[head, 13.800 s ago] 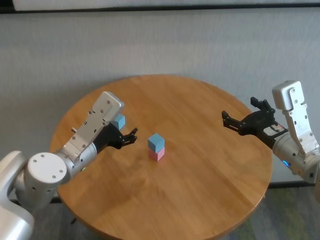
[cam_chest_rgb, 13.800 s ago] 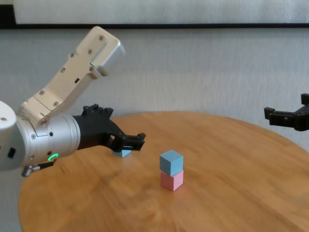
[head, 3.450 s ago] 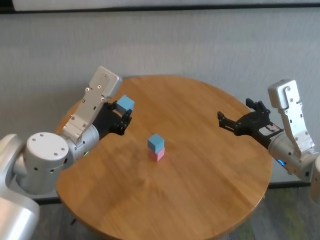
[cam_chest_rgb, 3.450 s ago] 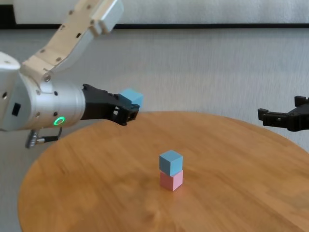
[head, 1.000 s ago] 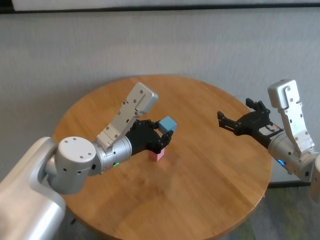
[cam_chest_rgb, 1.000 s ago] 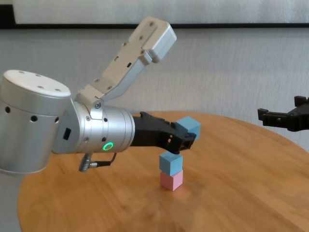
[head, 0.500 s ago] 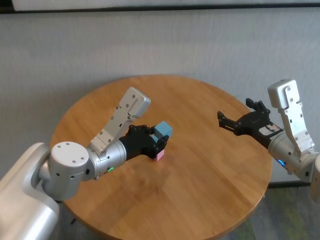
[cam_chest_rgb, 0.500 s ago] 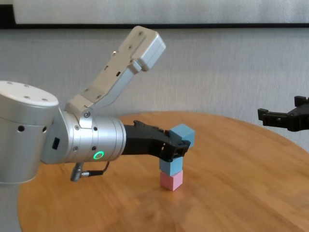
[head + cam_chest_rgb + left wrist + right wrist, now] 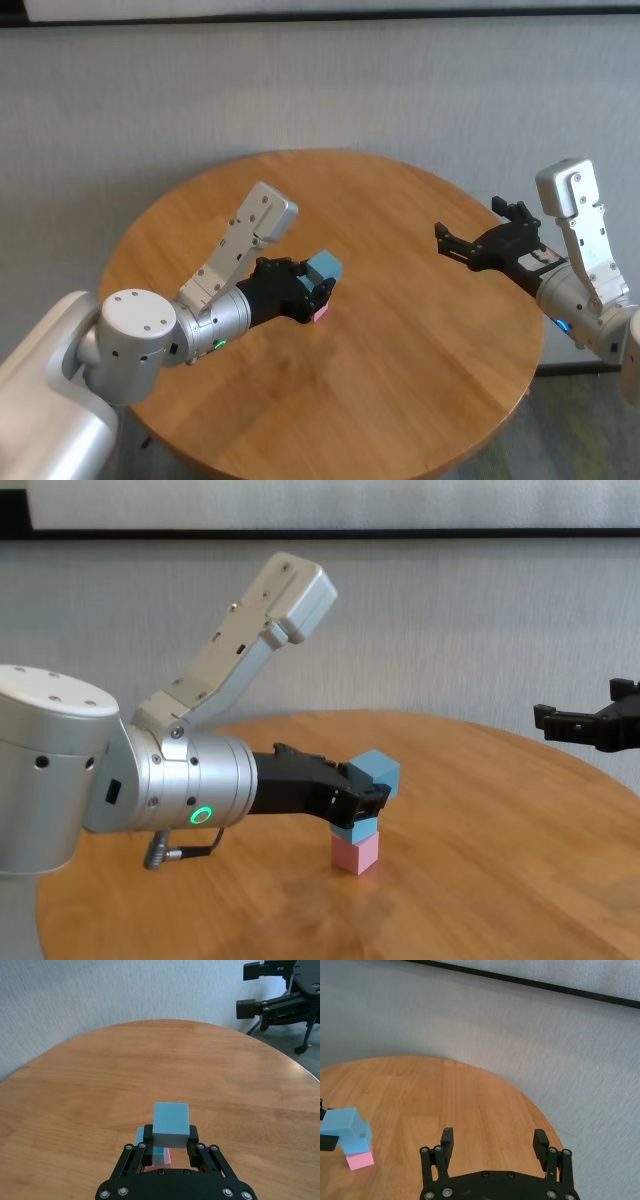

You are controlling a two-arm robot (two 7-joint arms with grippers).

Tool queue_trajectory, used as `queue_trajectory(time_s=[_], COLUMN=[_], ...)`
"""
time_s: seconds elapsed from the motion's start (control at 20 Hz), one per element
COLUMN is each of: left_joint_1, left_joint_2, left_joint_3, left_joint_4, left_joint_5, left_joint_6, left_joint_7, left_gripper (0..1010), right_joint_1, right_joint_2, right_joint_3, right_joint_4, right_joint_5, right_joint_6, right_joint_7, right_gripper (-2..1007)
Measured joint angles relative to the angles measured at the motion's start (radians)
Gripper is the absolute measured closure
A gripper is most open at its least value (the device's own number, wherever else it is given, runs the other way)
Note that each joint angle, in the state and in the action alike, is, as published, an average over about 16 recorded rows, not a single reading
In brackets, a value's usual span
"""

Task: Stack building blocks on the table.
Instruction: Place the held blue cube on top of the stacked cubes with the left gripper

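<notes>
Honey-brown wood with a glossy grain makes the round surface (image 9: 400,340). Nearest to the robot, the left arm reaches over it toward the middle. The left gripper (image 9: 366,798) is closed on a light blue block (image 9: 376,771) and holds it a little tilted, just above the stack. The stack is a second light blue block (image 9: 356,1144) on top of a pink block (image 9: 355,855), near the centre of the surface. I cannot tell if the held block already touches the blue one below it. Farther away, at the right edge of the surface, the right gripper (image 9: 478,243) hangs in the air with its jaws wide apart and nothing between them, well apart from the stack.
</notes>
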Motion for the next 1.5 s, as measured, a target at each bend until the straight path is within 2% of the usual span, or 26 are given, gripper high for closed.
queue_trajectory(time_s=[0.7, 1.5], left_joint_1=[-0.024, -0.034], left_joint_2=[0.001, 0.003], left_joint_3=[0.022, 0.032], left_joint_4=[0.045, 0.065], left_joint_5=[-0.022, -0.034], left_joint_6=[-0.021, -0.03], left_joint_7=[0.025, 0.039], left_gripper=[608, 608], right_joint_1=[0.0, 0.0], right_joint_2=[0.0, 0.0], right_joint_3=[0.0, 0.0], right_joint_4=[0.0, 0.0], right_joint_5=[0.0, 0.0], right_joint_6=[0.0, 0.0], right_joint_7=[0.0, 0.0], right_gripper=[0, 0])
